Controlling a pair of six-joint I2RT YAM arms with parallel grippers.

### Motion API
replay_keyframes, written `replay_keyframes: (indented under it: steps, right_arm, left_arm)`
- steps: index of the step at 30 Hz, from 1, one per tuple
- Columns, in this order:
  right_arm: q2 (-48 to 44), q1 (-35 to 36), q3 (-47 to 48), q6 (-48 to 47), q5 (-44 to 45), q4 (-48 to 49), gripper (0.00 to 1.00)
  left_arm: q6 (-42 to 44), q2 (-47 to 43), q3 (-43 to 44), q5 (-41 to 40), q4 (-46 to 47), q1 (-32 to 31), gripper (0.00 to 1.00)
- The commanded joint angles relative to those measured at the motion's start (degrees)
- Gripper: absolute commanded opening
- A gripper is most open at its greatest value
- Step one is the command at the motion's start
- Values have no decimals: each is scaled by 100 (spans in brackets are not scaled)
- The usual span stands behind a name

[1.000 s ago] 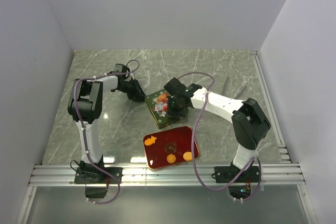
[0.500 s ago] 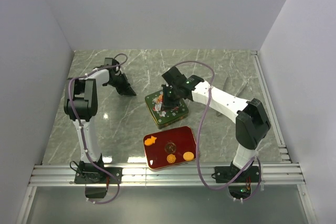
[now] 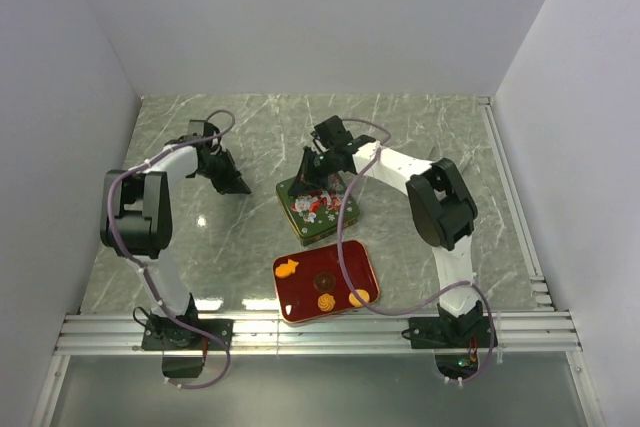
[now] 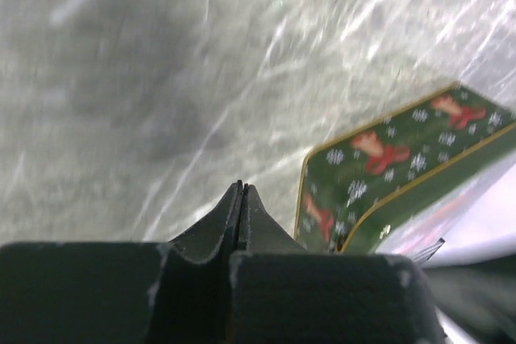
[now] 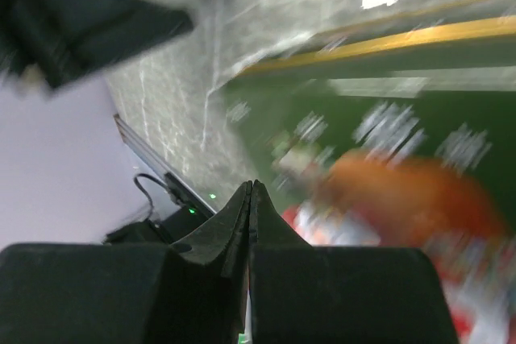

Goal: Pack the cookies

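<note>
Several cookies lie on a red tray point(image 3: 300, 305) near the front edge: an orange fish point(image 3: 287, 267), a brown disc point(image 3: 323, 279), an orange swirl disc point(image 3: 327, 301) and a plain orange disc point(image 3: 357, 297). Behind the tray sits a green tin point(image 3: 318, 209) with a Christmas pattern, seen also in the left wrist view as the tin point(image 4: 387, 167) and, blurred, in the right wrist view as the tin point(image 5: 387, 175). My left gripper point(image 3: 238, 185) point(image 4: 240, 188) is shut and empty, to the left of the tin above bare marble. My right gripper point(image 3: 306, 174) point(image 5: 251, 186) is shut and empty, just above the tin's far left corner.
The marble table point(image 3: 430, 137) is walled in white on three sides. A metal rail point(image 3: 320, 332) with both arm bases runs along the near edge. The right arm's cable point(image 3: 345, 237) loops over the tin's right side and the tray.
My left gripper has shut and drawn back to the left, away from the tin. My right gripper has moved off the tin's top toward its far left corner.
</note>
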Motion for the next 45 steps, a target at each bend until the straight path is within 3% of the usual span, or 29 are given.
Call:
replay_keyframes:
  steps: [1, 13, 22, 28, 31, 35, 40, 45]
  right_arm:
    - [341, -208, -61, 526, -652, 904, 0]
    - [1159, -420, -123, 773, -1013, 1450, 0]
    - [1160, -534, 957, 263, -1039, 879, 0]
    - [1186, -718, 2222, 236, -1118, 536, 27]
    - [1098, -797, 2689, 254, -1145, 448, 34]
    - [512, -833, 2821, -52, -1040, 202, 38]
    - [-710, -798, 2322, -800, -409, -527, 43]
    - [-2696, -578, 829, -1310, 357, -844, 52]
  left_arm:
    - [92, -613, -277, -35, -39, -16, 1]
    - [92, -1458, -595, -175, -382, -16, 1]
    - [22, -1748, -384, -351, -532, -16, 1]
    - [-92, -1880, -199, -500, -611, -16, 1]
    - [-154, -1994, -85, -632, -628, -16, 1]
    - [-171, -2231, -14, -799, -585, -16, 1]
    - [-189, -3012, -523, -782, -76, -16, 9]
    - [-321, -3681, -1217, -852, 382, -16, 38]
